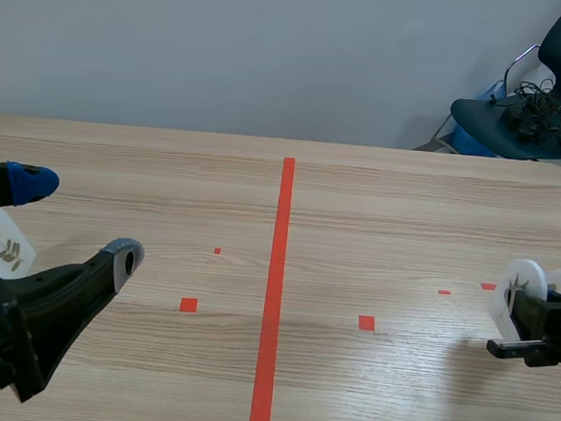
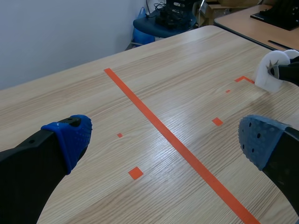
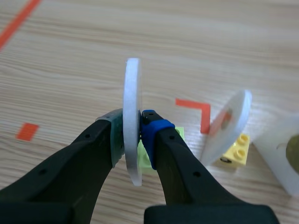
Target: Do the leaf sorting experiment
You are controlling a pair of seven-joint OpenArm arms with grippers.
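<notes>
The right hand pinches a white leaf disc upright and edge-on over a green brick at the desk's right side. The left hand gapes wide, well apart on the left beside a second disc, so the right arm is nearer.

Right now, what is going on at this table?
The right end effector is shut on a white disc and holds it upright on its edge, near the right side of the table. Beside it, a second disc leans over a yellow block. The left end effector is open and holds nothing. It is high over the left side, where another disc with a dark mark stands.
</notes>
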